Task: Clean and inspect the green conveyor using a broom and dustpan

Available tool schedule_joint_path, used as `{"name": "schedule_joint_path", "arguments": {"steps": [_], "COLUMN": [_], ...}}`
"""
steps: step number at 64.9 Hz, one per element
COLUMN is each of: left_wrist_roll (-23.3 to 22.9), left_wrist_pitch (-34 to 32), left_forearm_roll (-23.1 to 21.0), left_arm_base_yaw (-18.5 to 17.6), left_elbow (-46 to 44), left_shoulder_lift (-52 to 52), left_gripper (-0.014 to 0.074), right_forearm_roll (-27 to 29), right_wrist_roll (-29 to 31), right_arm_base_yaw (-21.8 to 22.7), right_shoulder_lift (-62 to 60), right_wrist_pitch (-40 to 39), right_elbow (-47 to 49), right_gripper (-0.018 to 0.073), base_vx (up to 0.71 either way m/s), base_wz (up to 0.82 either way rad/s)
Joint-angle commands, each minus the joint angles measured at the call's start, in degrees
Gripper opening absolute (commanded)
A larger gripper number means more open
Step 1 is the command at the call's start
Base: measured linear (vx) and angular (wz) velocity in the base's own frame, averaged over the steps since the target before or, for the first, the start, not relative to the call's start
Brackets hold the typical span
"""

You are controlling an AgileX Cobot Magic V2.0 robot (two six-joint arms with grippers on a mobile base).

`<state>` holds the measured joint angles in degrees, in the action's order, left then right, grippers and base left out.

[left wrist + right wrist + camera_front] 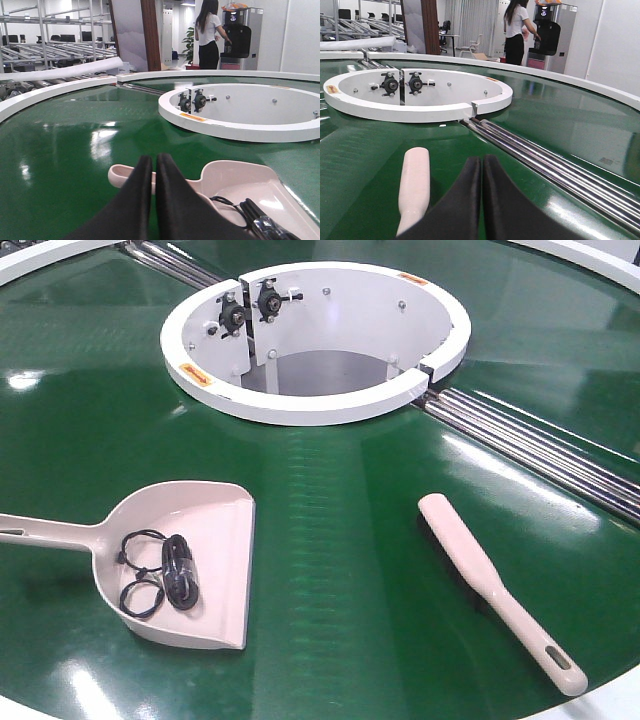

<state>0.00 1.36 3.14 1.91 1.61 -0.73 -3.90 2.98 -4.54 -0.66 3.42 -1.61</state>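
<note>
1. My left gripper (153, 165) shows in the left wrist view as two black fingers pressed together at the tips, holding nothing; their bases run off the bottom edge.
2. My right gripper (481, 167) looks the same in the right wrist view: fingers closed tip to tip, empty, the lower part cut off.
3. Neither gripper appears in the front view, so I cannot tell how high they hang over the belt.
4. Just past my left fingertips lies the dustpan (205, 555), on the green conveyor (340, 540) toward its near left edge, handle running off the left side of the front view.
5. Inside the dustpan sits a bundle of black cord (165, 575); what it is exactly I cannot make out.
6. The broom (495, 585) lies flat toward the near right edge, slotted handle end nearest me; its dark bristles are mostly hidden beneath it.
7. Beyond both, the white ring opening (300, 405) sits mid-belt, with metal roller strips (540, 455) running from it toward the right edge.
8. Far behind, a person (208, 32) stands facing away at a machine.
</note>
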Motion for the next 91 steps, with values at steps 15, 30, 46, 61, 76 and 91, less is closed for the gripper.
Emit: {"name": "schedule_joint_path", "arguments": {"steps": [15,30,46,61,76,91], "left_wrist_roll": [-0.8,-0.8,-0.8,-0.8,-0.8,-0.8], "left_wrist_pitch": [-4.2,-4.2,-4.2,-4.2,-4.2,-4.2], "left_forearm_roll": [-0.4,-0.4,-0.4,-0.4,-0.4,-0.4], "left_arm_base_yaw": [0.2,0.2,0.2,0.2,0.2,0.2], "left_elbow": [0.6,0.6,0.6,0.6,0.6,0.6], "left_shoulder_lift": [-0.8,-0.8,-0.8,-0.8,-0.8,-0.8], "left_gripper": [-0.0006,-0.0006,-0.0006,-0.0006,-0.0006,-0.0006], "right_forearm_roll": [-0.1,-0.1,-0.2,-0.2,-0.2,-0.2], "right_wrist_roll": [0.0,0.0,0.0,0.0,0.0,0.0], "right_arm_base_yaw": [0.3,0.3,0.3,0.3,0.3,0.3], "right_shoulder_lift": [-0.7,-0.7,-0.7,-0.7,-0.7,-0.7], "right_wrist_pitch": [-4.3,-4.3,-4.3,-4.3,-4.3,-4.3], "right_elbow": [-0.2,-0.2,-0.2,-0.2,-0.2,-0.2], "right_gripper": [-0.0008,-0.0008,-0.0008,-0.0008,-0.0008,-0.0008], "base_vx": [0.0,0.0,0.0,0.0,0.0,0.0], "base_wz": [0.0,0.0,0.0,0.0,0.0,0.0]}}
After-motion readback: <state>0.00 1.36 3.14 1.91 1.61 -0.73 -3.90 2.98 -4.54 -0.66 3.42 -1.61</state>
